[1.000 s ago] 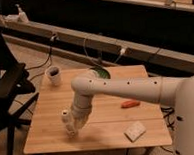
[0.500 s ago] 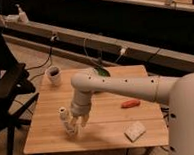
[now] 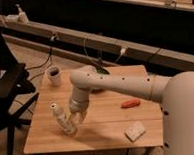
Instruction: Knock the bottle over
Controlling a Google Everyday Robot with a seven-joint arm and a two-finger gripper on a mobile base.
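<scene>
Your gripper [image 3: 73,118] touches the tilting bottle [image 3: 62,118]; its jaws are partly open. Push leftward, high on the body, until it topples onto the table [image 3: 104,129].

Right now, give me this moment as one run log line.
claw: low, touching bottle | bottle: tilted left, not down | mug: upright, rear left | table: wooden

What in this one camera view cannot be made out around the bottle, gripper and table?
- Gripper beside the tilted bottle: contact blurred.
- Green object, camera view: mostly hidden behind the arm.
- Orange item: too small to identify.
- Table front legs: cut off by the bottom edge.
</scene>
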